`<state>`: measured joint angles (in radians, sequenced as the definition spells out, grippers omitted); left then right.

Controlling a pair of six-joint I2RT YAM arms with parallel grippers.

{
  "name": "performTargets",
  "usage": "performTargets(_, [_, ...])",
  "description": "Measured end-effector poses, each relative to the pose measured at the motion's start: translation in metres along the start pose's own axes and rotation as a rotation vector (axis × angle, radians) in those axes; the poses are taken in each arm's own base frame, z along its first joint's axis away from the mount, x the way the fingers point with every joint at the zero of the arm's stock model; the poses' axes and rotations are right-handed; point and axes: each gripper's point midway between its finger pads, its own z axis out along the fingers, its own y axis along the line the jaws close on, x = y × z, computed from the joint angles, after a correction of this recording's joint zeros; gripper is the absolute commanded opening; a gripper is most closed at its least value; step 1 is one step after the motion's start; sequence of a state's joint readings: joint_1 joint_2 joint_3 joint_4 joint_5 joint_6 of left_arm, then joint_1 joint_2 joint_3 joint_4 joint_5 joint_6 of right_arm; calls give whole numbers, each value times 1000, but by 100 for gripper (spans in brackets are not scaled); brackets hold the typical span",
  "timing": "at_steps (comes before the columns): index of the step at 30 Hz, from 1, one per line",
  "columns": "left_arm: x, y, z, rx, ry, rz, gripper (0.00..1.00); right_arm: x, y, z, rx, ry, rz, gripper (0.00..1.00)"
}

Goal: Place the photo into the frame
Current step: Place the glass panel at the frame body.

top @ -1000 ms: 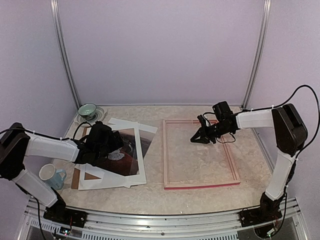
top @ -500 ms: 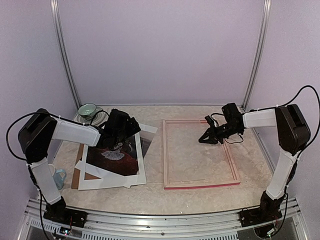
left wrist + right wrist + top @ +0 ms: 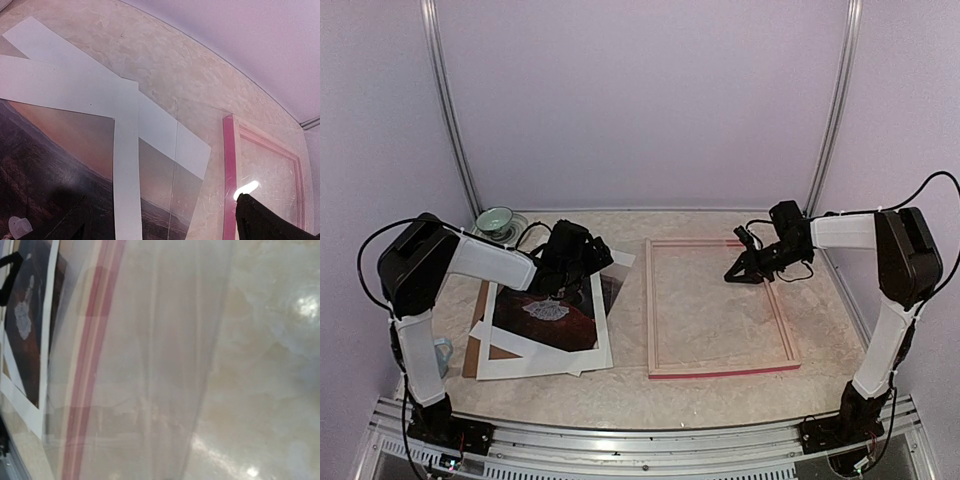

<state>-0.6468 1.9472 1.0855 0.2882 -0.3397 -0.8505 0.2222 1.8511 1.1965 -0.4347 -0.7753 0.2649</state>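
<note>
The photo (image 3: 552, 316), dark reddish-brown with a pale figure, lies at the left under a white mat border (image 3: 603, 330). My left gripper (image 3: 590, 258) hovers over the pile's far right corner. In the left wrist view it (image 3: 160, 222) is open wide, with the photo (image 3: 60, 170) and the mat (image 3: 125, 165) below and nothing between the fingers (image 3: 265, 220). The frame (image 3: 653, 310) lies flat at centre right, and its pink rail (image 3: 230, 170) shows here too. My right gripper (image 3: 742, 272) hangs low over the frame's far right part. Its own view is blurred and shows no fingers.
A teal bowl (image 3: 495, 219) on a saucer stands at the back left. A pale blue mug (image 3: 442, 350) sits by the left arm's lower link. A brown backing board (image 3: 473, 352) sticks out from under the mat. White walls and metal posts close in the table.
My left arm has swung from the photo's near left side across to its far right corner, uncovering the print. My right gripper has drifted right and back over the frame.
</note>
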Motion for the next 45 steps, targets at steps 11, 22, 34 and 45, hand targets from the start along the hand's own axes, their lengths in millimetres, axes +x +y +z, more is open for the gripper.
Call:
performTargets(11, [11,-6,7,33,23,2,99,6,-13,-7,62,32,-42,8])
performTargets(22, [12,-30,11,85,28,2,99,12,-38,-13,145,56,-42,10])
performTargets(34, [25,-28,15,86,59,12,99,12,-56,-22,203,52,-42,10])
performTargets(45, [29,-38,15,104,63,21,99,16,-61,-23,234,69,-54,11])
